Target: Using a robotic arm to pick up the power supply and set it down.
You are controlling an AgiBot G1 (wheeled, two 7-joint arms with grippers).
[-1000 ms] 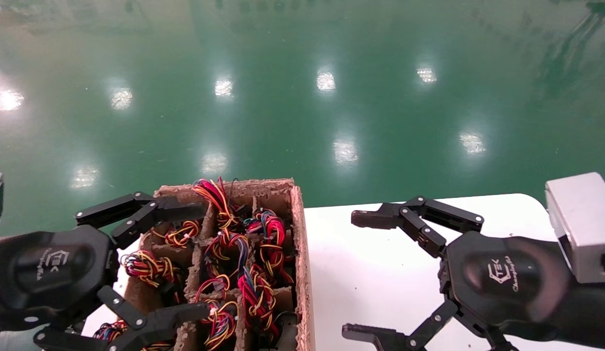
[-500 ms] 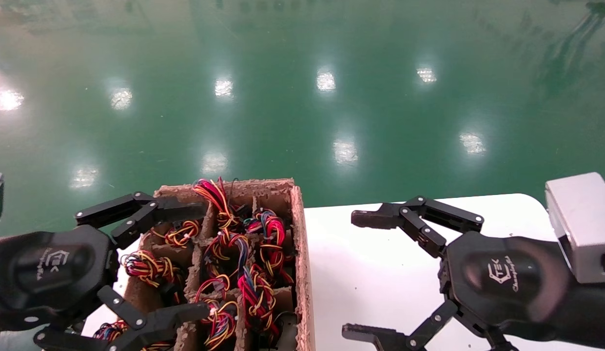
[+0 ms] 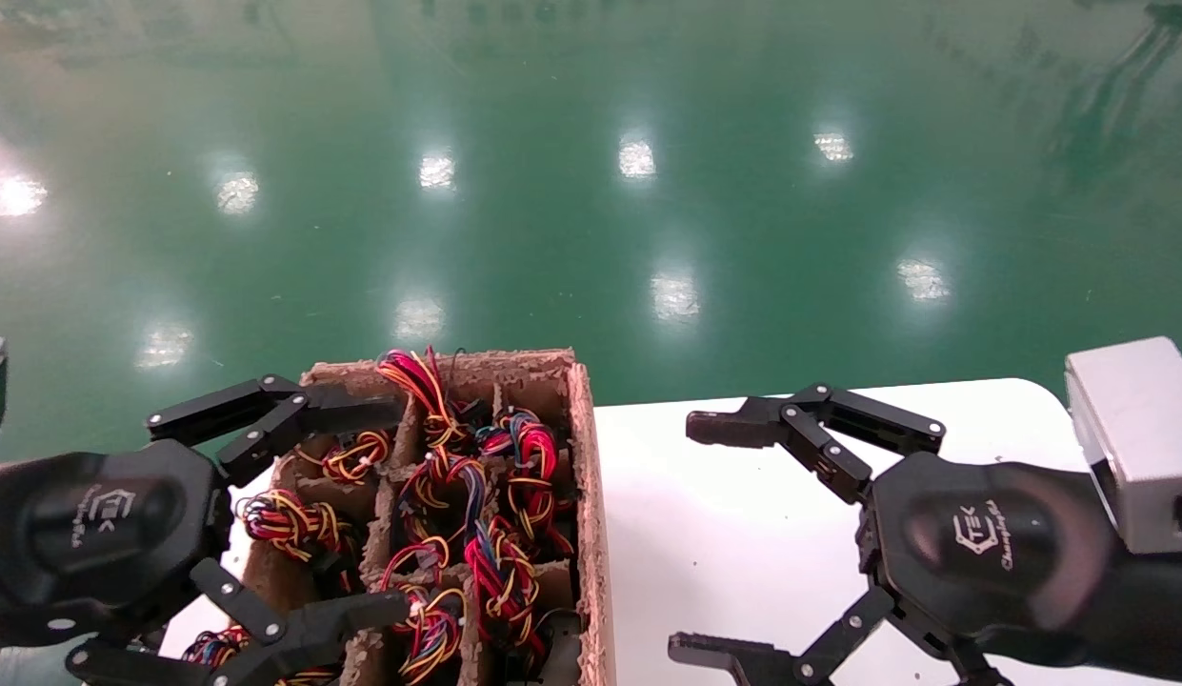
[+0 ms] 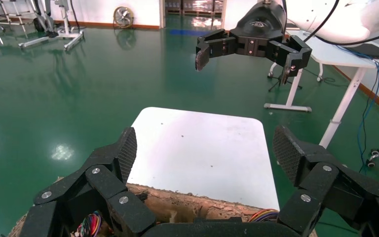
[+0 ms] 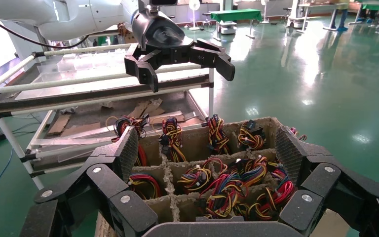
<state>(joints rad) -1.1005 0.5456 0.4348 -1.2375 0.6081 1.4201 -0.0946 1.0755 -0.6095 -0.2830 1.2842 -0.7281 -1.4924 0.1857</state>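
A brown cardboard crate (image 3: 583, 448) with dividers stands at the left end of the white table (image 3: 743, 572). Its compartments hold power supplies, of which mostly the red, yellow and orange wire bundles (image 3: 500, 562) show; one dark grey body is visible in the near right compartment. My left gripper (image 3: 395, 507) hovers open above the crate's left compartments with nothing between its fingers. My right gripper (image 3: 688, 538) hangs open above the bare table, to the right of the crate. The right wrist view looks into the crate (image 5: 192, 143) at the bundles (image 5: 227, 190), with the left gripper (image 5: 186, 71) beyond.
Glossy green floor surrounds the table. A pipe-frame rack (image 5: 79, 94) with cardboard scraps stands behind the crate. A white desk (image 4: 335, 54) stands past the table's far end. A plain grey box (image 3: 1133, 438) is fixed at my right wrist.
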